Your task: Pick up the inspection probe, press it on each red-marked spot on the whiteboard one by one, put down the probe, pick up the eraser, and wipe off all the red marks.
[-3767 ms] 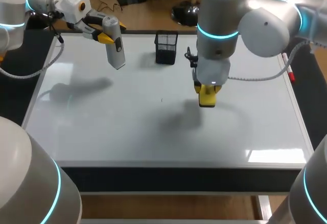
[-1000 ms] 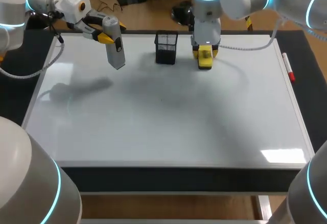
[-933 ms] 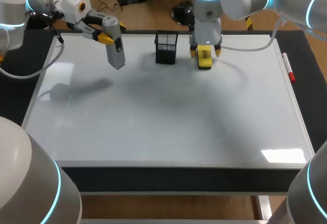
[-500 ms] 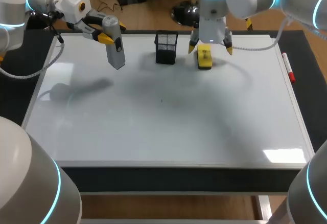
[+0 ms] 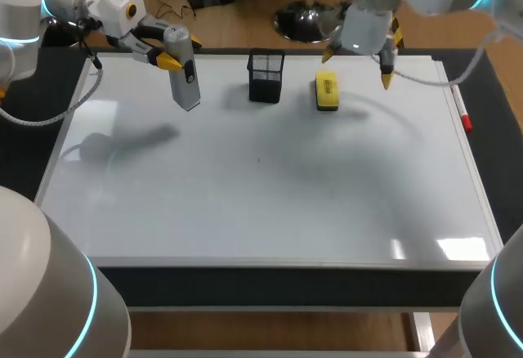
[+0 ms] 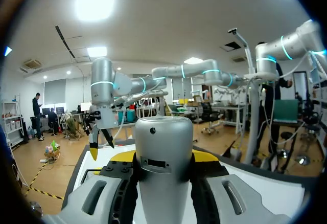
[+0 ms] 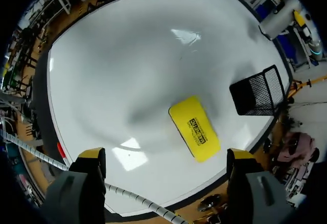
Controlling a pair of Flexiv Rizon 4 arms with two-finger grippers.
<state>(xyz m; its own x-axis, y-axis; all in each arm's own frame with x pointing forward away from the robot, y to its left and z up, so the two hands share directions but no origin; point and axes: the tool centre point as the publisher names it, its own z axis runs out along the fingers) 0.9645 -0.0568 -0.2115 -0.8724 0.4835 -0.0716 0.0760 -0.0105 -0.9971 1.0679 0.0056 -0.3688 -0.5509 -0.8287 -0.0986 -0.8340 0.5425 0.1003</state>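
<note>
The grey inspection probe hangs tip-down over the whiteboard's back left, with my left gripper shut on its upper end. In the left wrist view the probe fills the gap in the left gripper. The yellow eraser lies flat on the board near the back edge, beside the mesh holder. My right gripper hangs open above and just right of the eraser. In the right wrist view the eraser lies below the wide-open right gripper. No red marks show on the board.
A black mesh holder stands at the back middle, left of the eraser; it also shows in the right wrist view. A red marker lies along the board's right edge. A tiny dark speck sits near the board's middle.
My right gripper opened, let go of the eraser at the back of the board, then rose and drifted right. The left arm and probe have not moved.
</note>
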